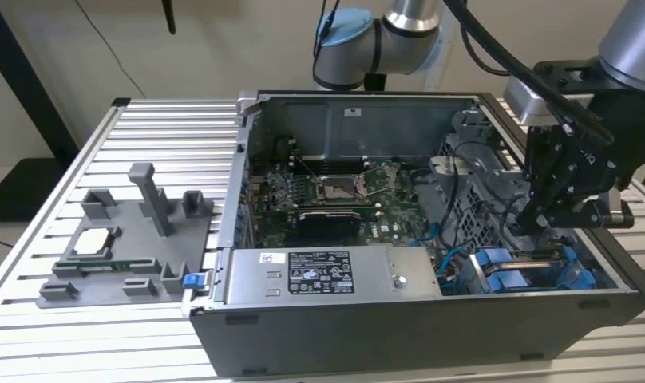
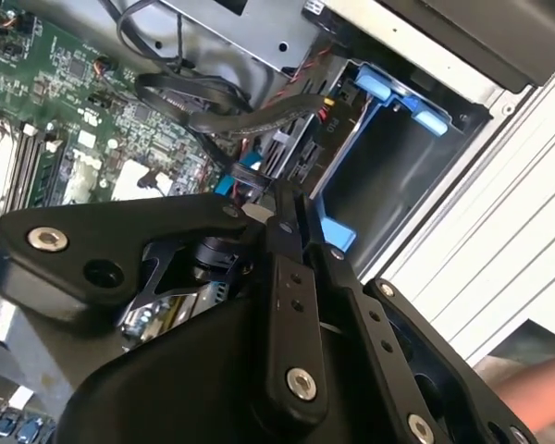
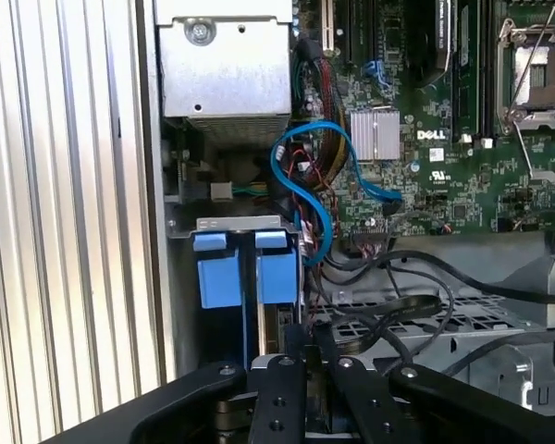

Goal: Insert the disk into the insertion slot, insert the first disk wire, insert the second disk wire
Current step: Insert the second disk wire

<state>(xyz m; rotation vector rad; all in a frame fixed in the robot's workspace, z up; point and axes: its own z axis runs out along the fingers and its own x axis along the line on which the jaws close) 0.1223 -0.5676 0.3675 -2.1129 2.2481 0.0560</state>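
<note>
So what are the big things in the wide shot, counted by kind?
Robot arm: 1
Open computer case: 1
Power supply box with white sticker: 1
Grey parts holder beside the case: 1
Slatted metal table: 1
Total: 5

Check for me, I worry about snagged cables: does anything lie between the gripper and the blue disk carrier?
Nothing visible does. In the first wrist view the gripper sits right by the blue disk carrier. A blue data cable loops beside the carrier, and black cables cross the perforated cage near the gripper.
</note>
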